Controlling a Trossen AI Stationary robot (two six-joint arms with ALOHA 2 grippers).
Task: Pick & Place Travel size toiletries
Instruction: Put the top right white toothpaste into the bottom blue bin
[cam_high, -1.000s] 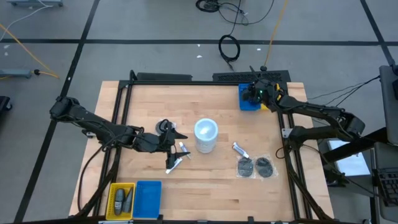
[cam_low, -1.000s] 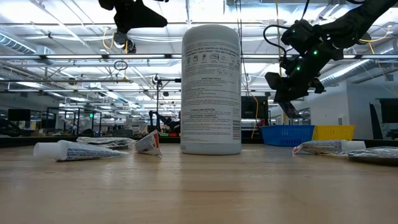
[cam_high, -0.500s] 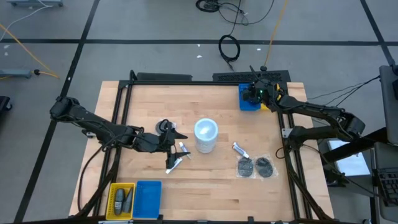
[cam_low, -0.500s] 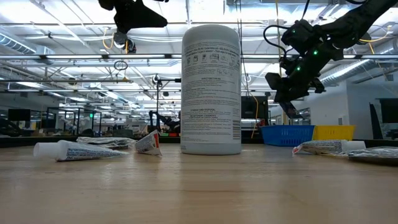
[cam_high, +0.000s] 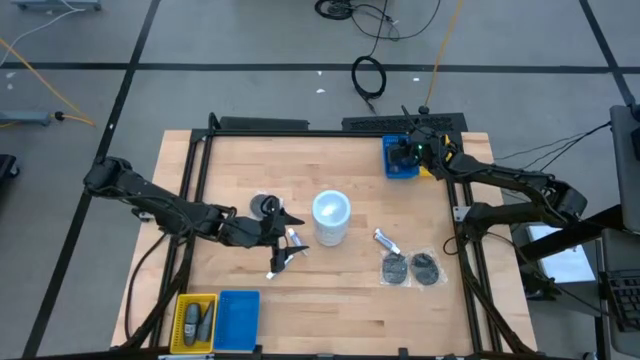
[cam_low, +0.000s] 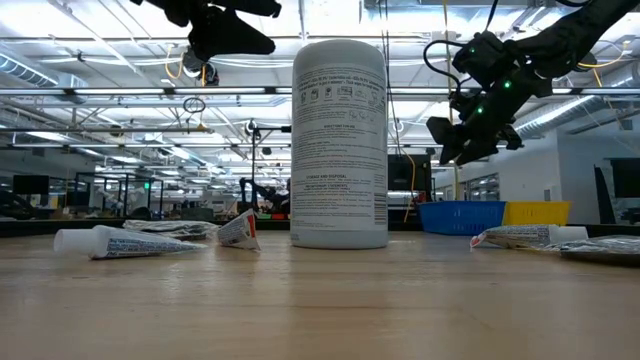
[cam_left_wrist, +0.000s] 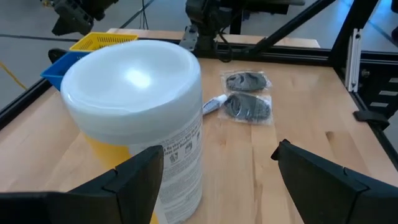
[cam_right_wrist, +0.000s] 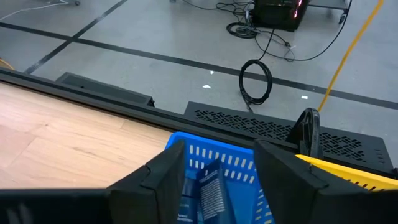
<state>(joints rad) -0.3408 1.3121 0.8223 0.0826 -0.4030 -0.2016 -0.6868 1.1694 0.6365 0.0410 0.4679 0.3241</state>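
Two white tubes (cam_high: 291, 240) (cam_high: 278, 262) lie flat on the table left of the white cylinder (cam_high: 331, 216), with a dark disc (cam_high: 265, 205) beyond them. A third tube (cam_high: 386, 241) and two bagged dark discs (cam_high: 396, 268) (cam_high: 427, 268) lie to the cylinder's right. My left gripper (cam_high: 286, 226) hovers open above the two tubes and faces the cylinder (cam_left_wrist: 140, 106). My right gripper (cam_high: 405, 152) hangs open over the blue tray (cam_high: 400, 165) at the far right. A small blue packet (cam_right_wrist: 210, 186) lies in that tray below its fingers.
A yellow tray (cam_high: 440, 160) adjoins the blue one at the far right. At the near left corner stand a yellow tray (cam_high: 195, 322) with dark bottles and a blue tray (cam_high: 238, 320). The tall cylinder (cam_low: 339, 145) stands mid-table. Black frame rails run along the table's edges.
My left gripper has shifted a little toward the cylinder. In the low view, a dark shape that hung under my right gripper no longer shows there. The tubes and discs on the table lie as before.
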